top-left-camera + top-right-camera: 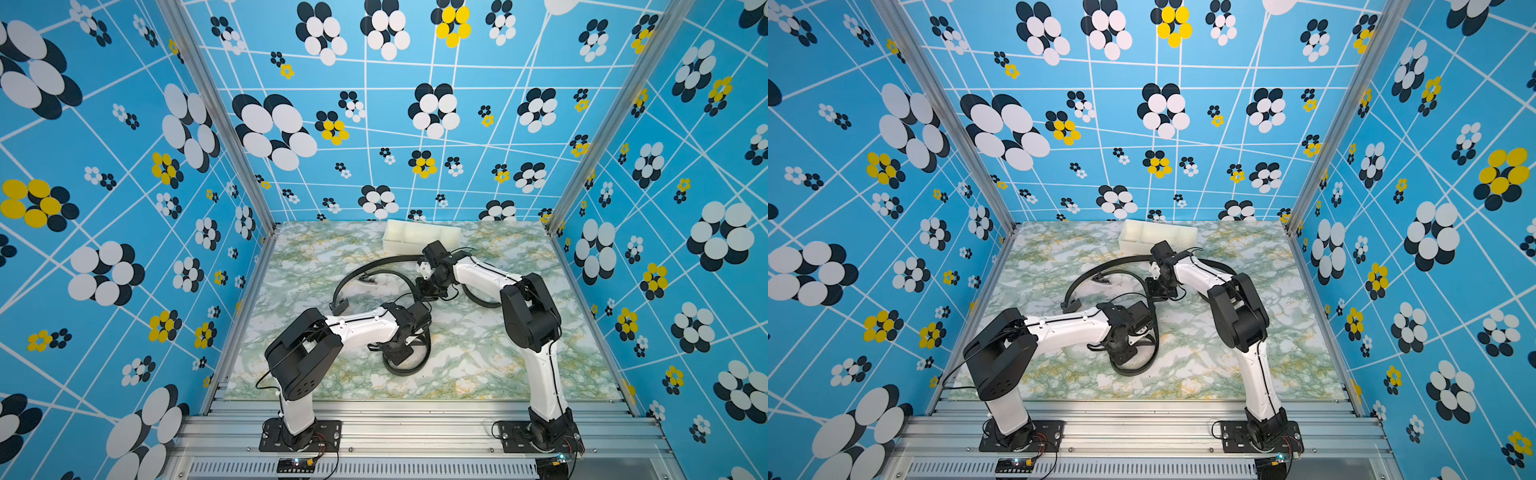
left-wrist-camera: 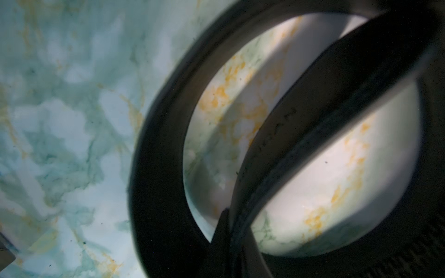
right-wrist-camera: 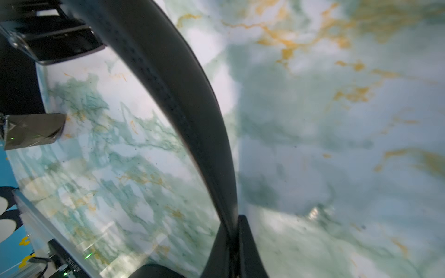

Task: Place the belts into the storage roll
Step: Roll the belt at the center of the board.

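Note:
One black belt (image 1: 405,371) starts at its small dark buckle (image 1: 338,307), arcs across the marble table and ends in a loose loop near the front. My left gripper (image 1: 399,353) is shut on a strap of that loop (image 2: 289,120), close above the table. My right gripper (image 1: 426,291) is shut on the same belt's arc (image 3: 183,96) farther back. A second belt (image 1: 395,259) lies behind, passes under the right arm and curls out at the right (image 1: 478,302). The off-white storage roll (image 1: 399,232) stands at the table's far edge, behind the right wrist.
The small dark buckle (image 1: 368,279) lies inside the second belt's arc. Patterned blue walls with aluminium posts close in three sides of the table (image 1: 540,353). Both forearms reach toward the middle, their wrists close together.

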You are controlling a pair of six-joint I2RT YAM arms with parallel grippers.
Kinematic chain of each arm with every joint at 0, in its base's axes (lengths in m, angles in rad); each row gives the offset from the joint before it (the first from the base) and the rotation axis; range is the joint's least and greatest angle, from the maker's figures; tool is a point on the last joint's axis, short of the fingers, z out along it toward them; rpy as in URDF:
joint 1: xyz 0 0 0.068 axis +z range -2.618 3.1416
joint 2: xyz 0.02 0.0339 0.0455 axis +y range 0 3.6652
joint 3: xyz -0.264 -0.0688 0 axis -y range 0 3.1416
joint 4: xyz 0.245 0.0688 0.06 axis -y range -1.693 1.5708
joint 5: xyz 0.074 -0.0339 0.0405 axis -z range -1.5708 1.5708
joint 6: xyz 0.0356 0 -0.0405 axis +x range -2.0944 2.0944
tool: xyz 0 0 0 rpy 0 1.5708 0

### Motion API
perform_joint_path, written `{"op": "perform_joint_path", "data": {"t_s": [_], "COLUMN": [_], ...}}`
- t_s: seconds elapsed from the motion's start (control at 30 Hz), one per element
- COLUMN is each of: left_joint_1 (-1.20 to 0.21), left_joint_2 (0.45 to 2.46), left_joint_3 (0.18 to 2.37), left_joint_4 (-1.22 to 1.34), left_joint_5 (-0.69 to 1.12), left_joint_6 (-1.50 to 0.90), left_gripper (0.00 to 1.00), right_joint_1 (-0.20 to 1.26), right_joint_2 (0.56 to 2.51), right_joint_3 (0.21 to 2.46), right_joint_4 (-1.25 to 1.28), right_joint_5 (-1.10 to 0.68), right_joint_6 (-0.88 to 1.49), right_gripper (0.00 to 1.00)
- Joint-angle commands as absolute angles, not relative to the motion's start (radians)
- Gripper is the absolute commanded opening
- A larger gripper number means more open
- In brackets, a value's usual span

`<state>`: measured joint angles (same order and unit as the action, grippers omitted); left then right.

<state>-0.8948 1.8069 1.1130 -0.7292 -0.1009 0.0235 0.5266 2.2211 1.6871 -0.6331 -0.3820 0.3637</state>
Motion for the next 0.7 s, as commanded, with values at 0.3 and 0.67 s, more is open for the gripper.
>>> {"op": "perform_joint_path", "data": {"t_s": [0.3,0.67], "left_joint_1": [-0.918,-0.917], "left_joint_2": [1.922,1.934], "left_joint_3": [1.191,1.197], "left_joint_4": [-0.745,-0.752], "left_joint_5": [-0.005,-0.017], "left_joint_6": [0.038,0.020], "left_gripper": [0.10,0.10], "right_joint_1": [0.510,0.374], "right_joint_2": [2.266,1.768], "right_joint_3": [1.704,1.293], "right_joint_4": [-0.619,-0.740], "right_joint_5": [-0.661,-0.294], "right_joint_6": [0.454,0.725], "right_gripper": [0.37,0.53]}}
